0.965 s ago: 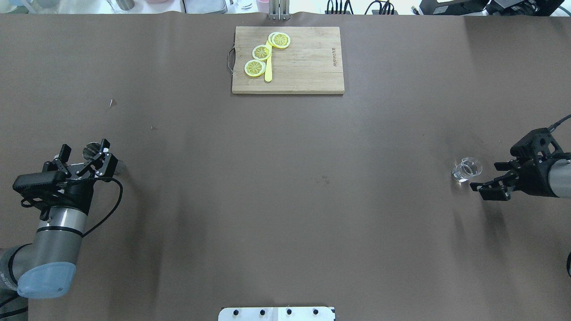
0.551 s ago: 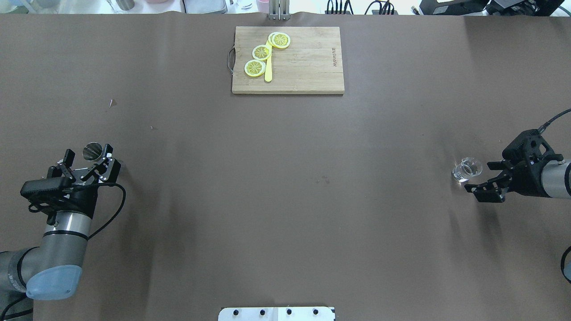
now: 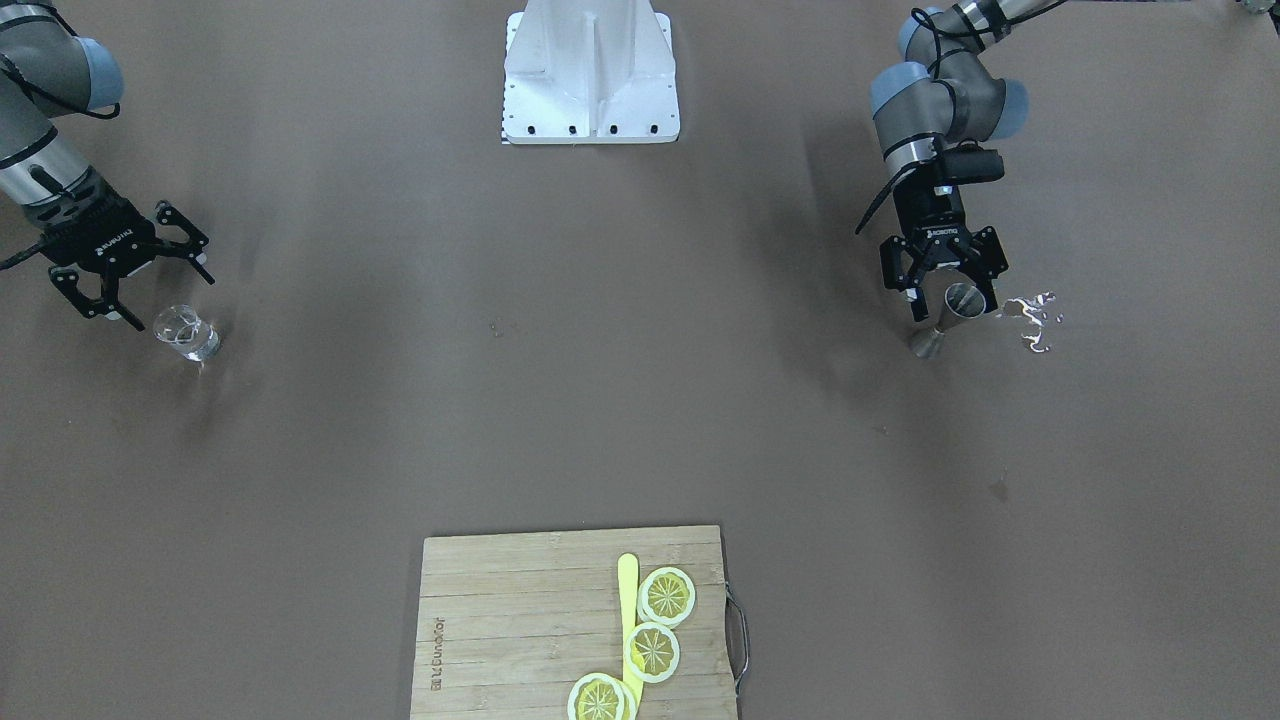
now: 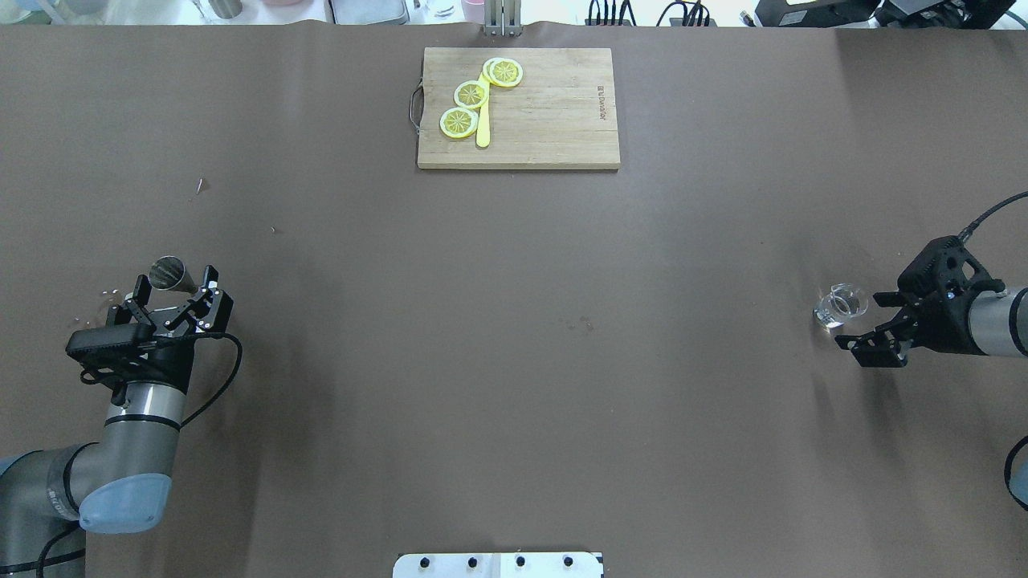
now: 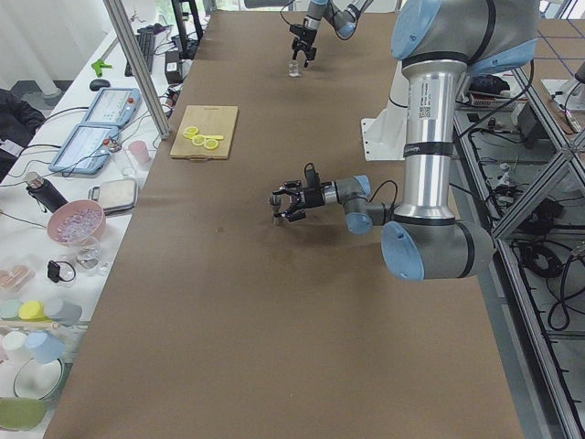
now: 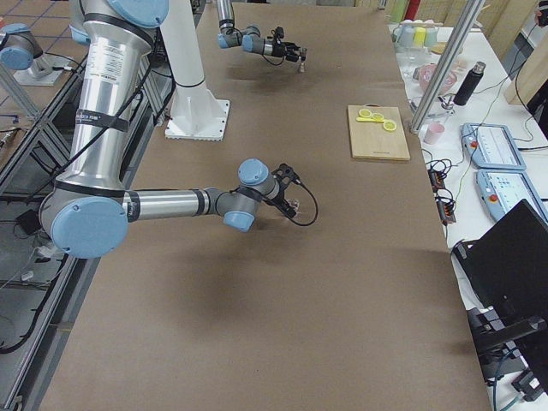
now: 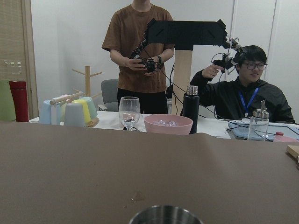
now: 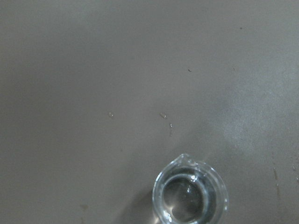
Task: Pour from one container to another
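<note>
At the robot's left edge of the brown-papered table (image 4: pixel 514 337) stands a small steel jigger (image 4: pixel 167 272), upright, with the left gripper (image 4: pixel 177 282) brought low against it, jaws apart and closed on nothing. From the overhead view I cannot tell whether the cup sits fully between the fingers or just ahead of them. Well apart, at the far right edge, a little clear glass beaker (image 4: pixel 841 306) stands just beside the right gripper (image 4: pixel 862 320), whose jaws are likewise spread and empty. The jigger looks light, rigid and slick (polished metal, with flared cones that give little flat face to press on), so a hold near its narrower middle seems safest. The beaker looks light too, but brittle and smooth, and holds clear liquid; it probably wants a gentle squeeze low on its wall, kept level, with the spout free. A few bright wet patches (image 3: pixel 1030 312) lie on the paper near the jigger, so the footing there may be slippery. A wooden cutting board (image 4: pixel 554 120) with lemon slices (image 4: pixel 459 122) lies at the far edge, and beyond it are a bench of cups and two people.
</note>
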Controlling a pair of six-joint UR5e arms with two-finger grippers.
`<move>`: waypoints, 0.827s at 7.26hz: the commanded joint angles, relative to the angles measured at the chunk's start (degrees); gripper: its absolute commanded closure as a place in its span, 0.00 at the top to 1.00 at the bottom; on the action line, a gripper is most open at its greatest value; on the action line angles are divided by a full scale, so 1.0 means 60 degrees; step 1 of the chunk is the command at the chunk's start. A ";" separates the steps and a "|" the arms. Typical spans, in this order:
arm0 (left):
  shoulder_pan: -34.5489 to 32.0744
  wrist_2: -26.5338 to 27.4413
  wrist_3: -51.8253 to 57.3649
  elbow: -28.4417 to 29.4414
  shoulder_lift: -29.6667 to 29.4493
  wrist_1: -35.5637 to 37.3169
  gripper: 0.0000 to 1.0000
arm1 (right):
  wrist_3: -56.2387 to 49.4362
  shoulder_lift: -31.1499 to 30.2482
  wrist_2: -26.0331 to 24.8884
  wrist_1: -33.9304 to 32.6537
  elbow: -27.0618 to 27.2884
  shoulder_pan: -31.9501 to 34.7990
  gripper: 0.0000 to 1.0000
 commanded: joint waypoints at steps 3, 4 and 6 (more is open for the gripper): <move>0.0005 -0.0015 -0.0214 0.0491 -0.0261 0.0015 0.85 | 0.0016 0.0490 0.0002 0.0009 -0.0571 0.0022 1.00; 0.0005 -0.0015 -0.0229 0.0550 -0.0276 0.0030 0.84 | 0.0002 0.0537 -0.0013 -0.0006 -0.0603 0.0037 1.00; 0.0005 -0.0029 -0.0287 0.0667 -0.0364 0.0030 0.82 | -0.0028 0.0610 -0.0013 0.0241 -0.0792 0.0081 1.00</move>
